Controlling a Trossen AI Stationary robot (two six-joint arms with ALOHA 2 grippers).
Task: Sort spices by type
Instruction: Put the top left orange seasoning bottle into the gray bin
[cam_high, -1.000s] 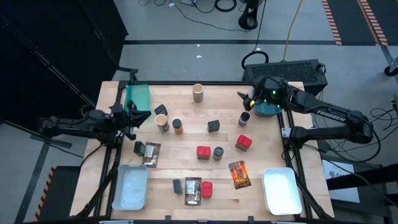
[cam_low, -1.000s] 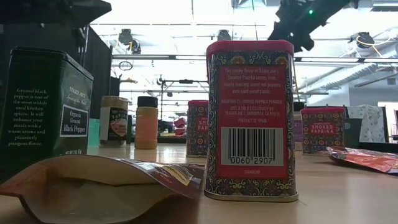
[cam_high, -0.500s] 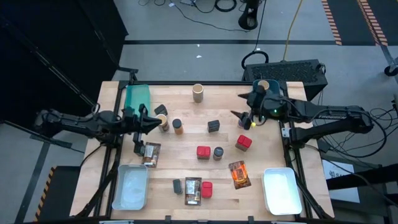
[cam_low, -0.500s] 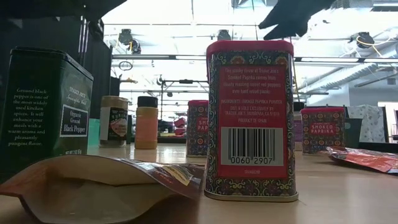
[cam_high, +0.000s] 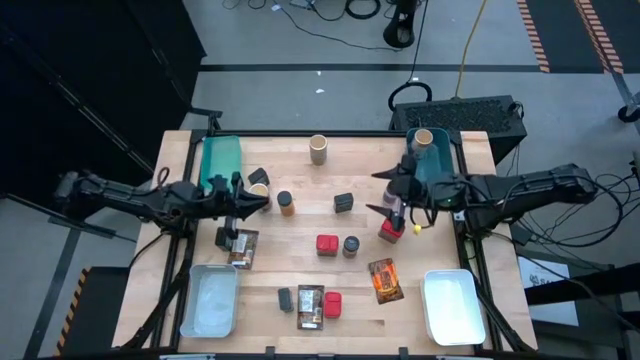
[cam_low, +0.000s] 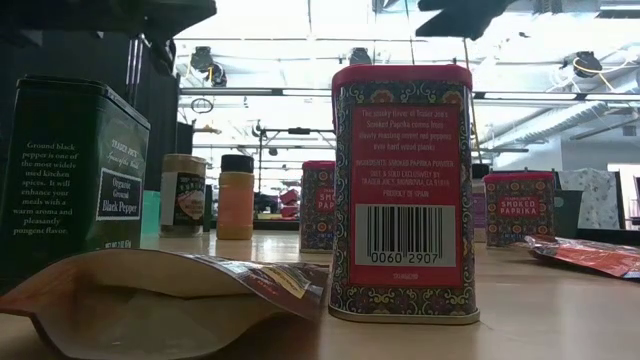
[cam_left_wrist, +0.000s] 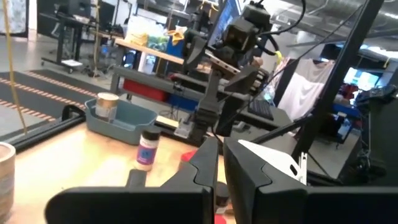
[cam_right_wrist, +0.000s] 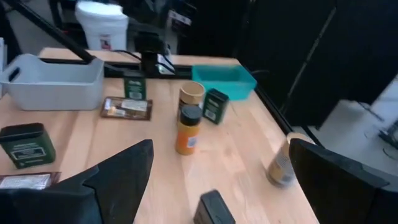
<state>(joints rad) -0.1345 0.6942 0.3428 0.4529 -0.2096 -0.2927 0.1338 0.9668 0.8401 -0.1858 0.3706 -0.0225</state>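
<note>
Item 1. Wooden table top (cam_high: 300, 170), seen from above: spices lying scattered across it.

Item 2. Left gripper (cam_high: 262, 200), dark, 2 fingers: hovering over the table's left-centre, just beside a tan round cylinder (cam_high: 260, 192) and an orange jar w/ black cap (cam_high: 286, 204). Fingers (cam_left_wrist: 208, 163) pressed nearly together in the left wrist view, nothing between them; clenched on air.

Item 3. Right gripper (cam_high: 385, 195): hanging over the right-centre, fingers spread wide, holding nothing. A red squarish tin (cam_high: 391, 229) is sitting just beside it. Right wrist view showing both fingers (cam_right_wrist: 118, 171) well apart w/ bare wood between.

Item 4. Teal bins, 2 pcs: one at back left (cam_high: 220, 156); one at back right (cam_high: 432, 160) w/ a tan cylinder (cam_high: 423, 137) standing inside. Left wrist view shows that bin (cam_left_wrist: 121, 118) from the side, plus a small purple-label jar (cam_left_wrist: 147, 148) upright near it.

Item 5. White bins, 2 pcs: front left (cam_high: 210, 300), front right (cam_high: 453, 305).

Item 6. Centre group: red tin (cam_high: 326, 244), dark round jar (cam_high: 351, 245), dark tin (cam_high: 343, 203), tan cylinder at back (cam_high: 318, 149).

Item 7. Front group: printed packet (cam_high: 310, 305) w/ red tin (cam_high: 333, 303) touching; orange packet (cam_high: 385, 280) apart.

Item 8. Low view only: labels legible, red paprika tin (cam_low: 404, 190) close up, dark green pepper tin (cam_low: 75, 175), brown packet (cam_low: 160, 295) lying flat. Right gripper's fingers shown there at the top edge.
</note>
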